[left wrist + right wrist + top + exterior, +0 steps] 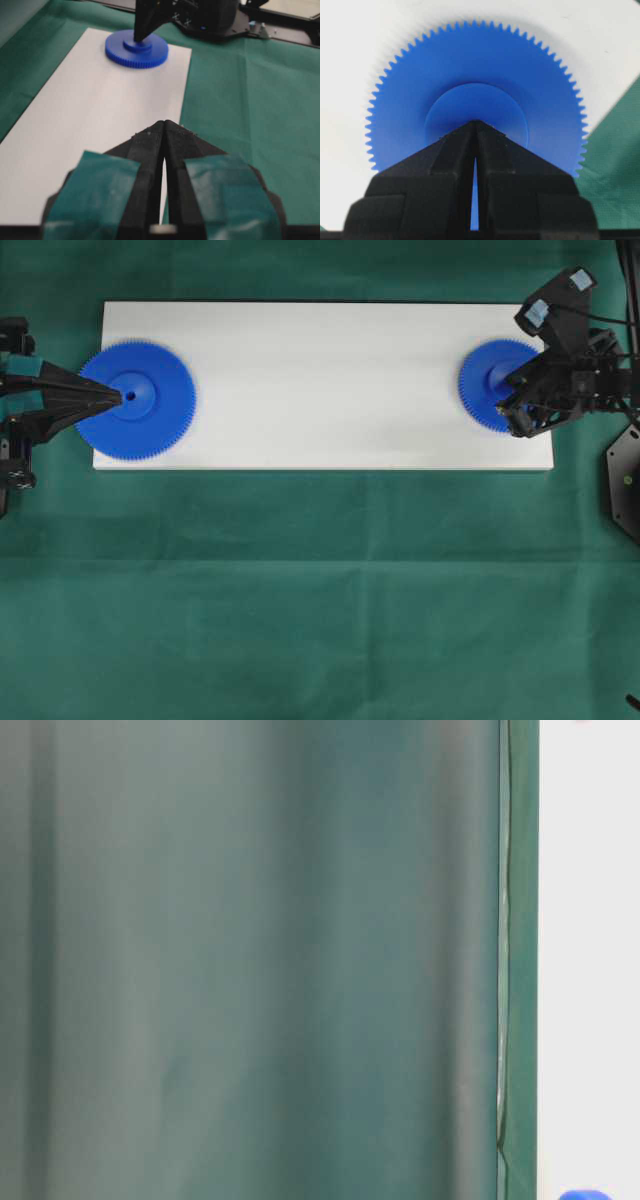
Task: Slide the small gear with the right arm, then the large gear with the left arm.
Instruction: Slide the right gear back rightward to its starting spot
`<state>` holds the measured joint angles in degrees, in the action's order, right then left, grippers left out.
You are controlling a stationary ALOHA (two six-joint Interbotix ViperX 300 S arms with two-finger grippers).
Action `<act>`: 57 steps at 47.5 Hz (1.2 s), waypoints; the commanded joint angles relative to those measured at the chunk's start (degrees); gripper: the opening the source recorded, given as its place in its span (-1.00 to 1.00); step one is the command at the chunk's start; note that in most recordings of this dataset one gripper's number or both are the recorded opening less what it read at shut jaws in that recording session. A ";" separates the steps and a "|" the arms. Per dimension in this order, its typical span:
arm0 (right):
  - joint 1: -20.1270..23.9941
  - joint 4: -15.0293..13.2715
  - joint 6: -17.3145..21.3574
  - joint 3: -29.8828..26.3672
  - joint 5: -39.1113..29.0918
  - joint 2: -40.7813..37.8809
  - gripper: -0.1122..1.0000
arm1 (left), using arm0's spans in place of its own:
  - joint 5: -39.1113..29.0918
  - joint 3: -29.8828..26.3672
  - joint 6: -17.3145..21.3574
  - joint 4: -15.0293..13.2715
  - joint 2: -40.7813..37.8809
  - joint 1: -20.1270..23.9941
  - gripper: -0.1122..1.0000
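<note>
Pressed together to a point, the left gripper (112,395) hangs high above the table, its tip lined up from overhead with the centre hole of the large gear (137,399), which overhangs the white board's (320,380) left end. Bare board lies between the gears. At the right end, the right gripper (475,122) (fingers likewise clenched, grasping nothing) sits on the small gear's (492,383) hub, green cloth (320,590) all around.

- Overhead view looks straight down on the white board (320,385).
- Table-level view skims the board's edge.
- Left wrist view faces along it; right wrist view sits close above the small gear (475,95), which the overhead and left wrist views share.
</note>
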<state>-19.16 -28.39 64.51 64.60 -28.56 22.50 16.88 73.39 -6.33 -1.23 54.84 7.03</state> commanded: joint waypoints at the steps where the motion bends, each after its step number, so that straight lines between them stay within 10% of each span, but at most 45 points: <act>1: -0.26 -1.67 0.00 -0.26 -0.35 2.81 0.10 | 0.18 -1.58 0.00 -0.09 -0.53 0.18 -0.80; 37: -0.09 -20.57 0.00 -0.79 14.85 23.20 0.10 | -1.93 -2.81 -0.18 -0.09 -0.62 2.46 -0.80; 57: -0.09 -22.24 -0.44 1.41 28.92 24.26 0.10 | -2.29 -3.43 -0.18 -0.09 -2.99 3.60 -0.80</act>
<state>-19.25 -50.36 64.25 66.36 -2.72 46.67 14.59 71.81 -6.50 -1.23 53.44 10.02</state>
